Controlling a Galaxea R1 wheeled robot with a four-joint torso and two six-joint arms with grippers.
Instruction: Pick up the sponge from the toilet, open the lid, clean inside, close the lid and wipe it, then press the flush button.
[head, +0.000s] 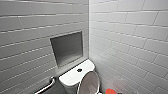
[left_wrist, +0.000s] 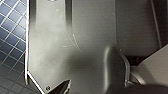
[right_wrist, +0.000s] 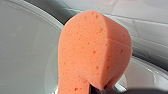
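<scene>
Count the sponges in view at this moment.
1. The sponge is squeezed in the right gripper, just right of the raised lid in the head view. Another could be hidden behind the lid.

The sponge (right_wrist: 95, 50) is matt, pitted orange foam. The toilet (head: 72, 77) tank and its lid (head: 89, 81) look glossy, smooth white. The wall tiles (head: 130, 30) behind the toilet shine likewise.
</scene>
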